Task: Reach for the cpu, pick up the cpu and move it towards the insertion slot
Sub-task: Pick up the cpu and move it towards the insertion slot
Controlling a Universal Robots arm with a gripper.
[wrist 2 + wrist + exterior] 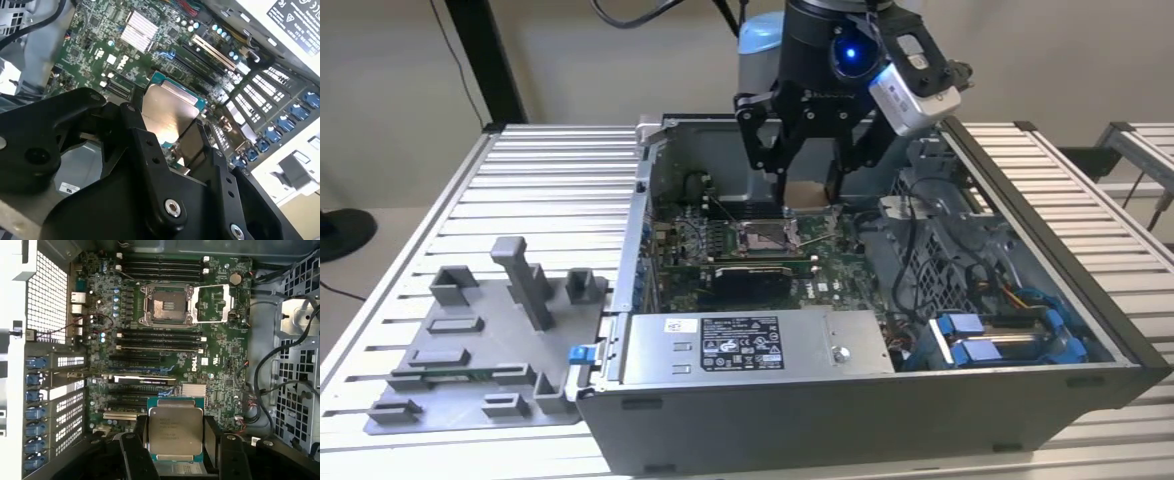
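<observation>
In the first wrist view the gripper (176,440) clamps the cpu (176,436) by its edges, above the green board (220,365), well apart from the insertion slot (166,305); so thin a hold could slip or tilt, I judge; the fingertips' contact is hidden behind the chip.

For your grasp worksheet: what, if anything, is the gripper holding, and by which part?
The gripper holds the cpu, its fingers pressing two opposite edges of the chip, metal top showing, above the motherboard.
</observation>
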